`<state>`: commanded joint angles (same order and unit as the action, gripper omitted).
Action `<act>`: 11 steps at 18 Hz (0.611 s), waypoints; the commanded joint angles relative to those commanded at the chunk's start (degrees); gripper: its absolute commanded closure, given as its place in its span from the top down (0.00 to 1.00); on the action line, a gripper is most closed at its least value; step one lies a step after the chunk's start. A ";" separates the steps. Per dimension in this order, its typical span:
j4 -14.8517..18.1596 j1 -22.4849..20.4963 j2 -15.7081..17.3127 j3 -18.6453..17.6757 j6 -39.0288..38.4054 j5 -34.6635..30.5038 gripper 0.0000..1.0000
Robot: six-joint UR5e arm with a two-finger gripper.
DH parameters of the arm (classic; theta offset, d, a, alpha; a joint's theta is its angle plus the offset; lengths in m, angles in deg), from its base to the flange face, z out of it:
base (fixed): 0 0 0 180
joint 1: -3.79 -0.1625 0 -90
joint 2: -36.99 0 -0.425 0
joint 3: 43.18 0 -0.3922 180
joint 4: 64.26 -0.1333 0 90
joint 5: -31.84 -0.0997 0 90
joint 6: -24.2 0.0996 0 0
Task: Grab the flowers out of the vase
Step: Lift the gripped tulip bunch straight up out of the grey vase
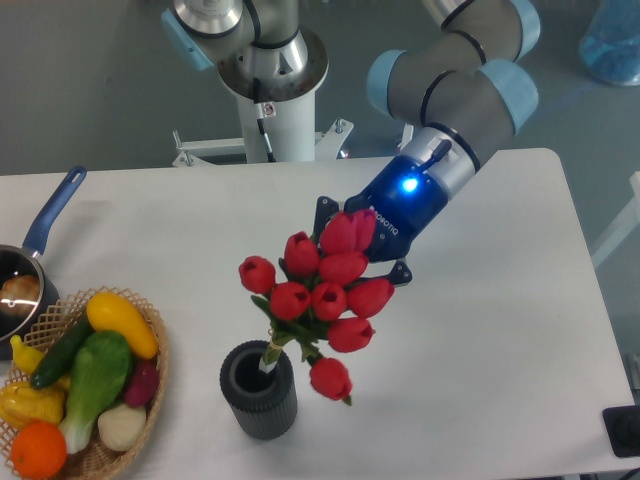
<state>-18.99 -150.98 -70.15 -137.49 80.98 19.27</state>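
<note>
The gripper [352, 250] is clamped on the flowers [322, 297], which hang up and right of the vase [259, 391]. Only the stem tips seem to sit in its mouth, so lifting them clear remains.

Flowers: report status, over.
Gripper shut on the flowers, bunch lifted and tilted. Stem ends at the rim of the vase, not clear yet. Nothing in the way above.
</note>
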 joint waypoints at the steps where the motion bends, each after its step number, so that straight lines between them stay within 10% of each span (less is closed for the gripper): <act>1: 0.00 -0.18 0.09 0.00 -0.09 0.09 0.00; 11: 0.00 -1.85 0.88 0.17 -1.67 1.23 0.00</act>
<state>-18.99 -152.82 -69.27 -137.31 79.31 20.50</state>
